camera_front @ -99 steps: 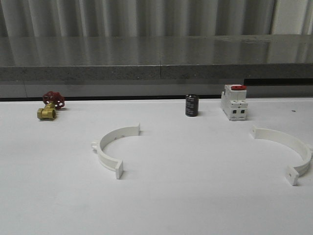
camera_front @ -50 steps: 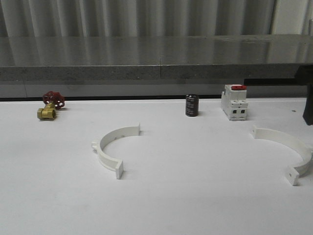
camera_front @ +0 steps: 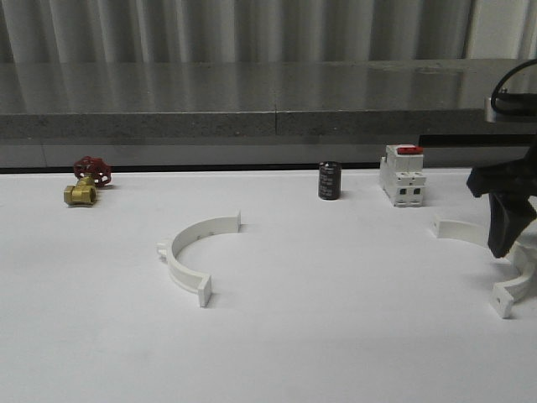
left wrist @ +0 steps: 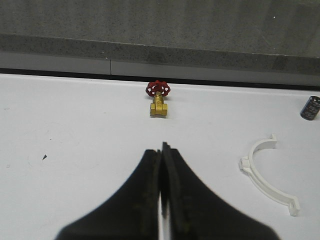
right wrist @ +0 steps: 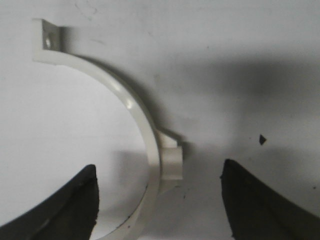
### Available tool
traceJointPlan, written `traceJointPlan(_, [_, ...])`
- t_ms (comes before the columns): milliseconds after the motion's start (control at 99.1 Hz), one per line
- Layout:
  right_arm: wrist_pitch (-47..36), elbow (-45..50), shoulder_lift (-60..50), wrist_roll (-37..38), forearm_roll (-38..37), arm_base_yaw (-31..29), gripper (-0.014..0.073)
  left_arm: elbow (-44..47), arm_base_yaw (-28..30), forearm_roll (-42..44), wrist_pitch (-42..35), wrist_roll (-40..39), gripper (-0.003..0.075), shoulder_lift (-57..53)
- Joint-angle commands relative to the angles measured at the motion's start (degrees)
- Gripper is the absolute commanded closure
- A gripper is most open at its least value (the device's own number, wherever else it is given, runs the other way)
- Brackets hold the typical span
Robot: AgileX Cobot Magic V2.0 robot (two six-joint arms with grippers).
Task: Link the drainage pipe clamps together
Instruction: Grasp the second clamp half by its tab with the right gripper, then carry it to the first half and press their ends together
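White half-clamp [right wrist: 145, 130] near the counter's right edge lies between the right tool's [right wrist: 160, 200] spread fingers; a skewed pinch could flick it away. Left tool [left wrist: 161, 195] sits closed, its clamp [camera_front: 191, 256] mid-counter.

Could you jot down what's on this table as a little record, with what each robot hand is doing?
left clamp half: lying flat, untouched
right clamp half: flat on the table, under the right hand
right hand: open, fingers either side of that half, not gripping
left hand: shut, empty
along the back: brass valve with red handle, dark capacitor, white switch with red top
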Motion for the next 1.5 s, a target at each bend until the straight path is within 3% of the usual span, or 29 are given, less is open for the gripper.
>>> traceJointPlan(0, [-1.9,-1.7,-1.0,-0.5,0.3,0.0,0.0116,-1.5,0.0,-0.2,-4.0,0.1,0.0741,0.2])
traceJointPlan(363, [-3.4,-1.7,-0.3,-0.5,0.3,0.0,0.0195,-1.5,0.0,-0.2,-4.0,0.1,0.0741,0.2])
traceJointPlan(656, [-3.5,-1.7,-0.3,-0.5,0.5,0.0,0.0456,-1.5,0.0,-0.2,-4.0,0.1,0.0741,0.2])
traceJointPlan(1100, [-4.5,-1.7,-0.3,-0.5,0.5,0.0,0.0463,-1.5,0.0,-0.2,-4.0,0.1,0.0741,0.2])
traceJointPlan(1271, [-0.7,-3.9,-0.5,-0.4,3.9,0.3,0.0463,-1.5,0.0,-0.2,-4.0,0.1,0.0741,0.2])
traceJointPlan(1493, [2.3,-8.3,-0.5,5.3,4.2,7.6,0.0463,-1.5,0.0,-0.2,-4.0,0.1,0.0741,0.2])
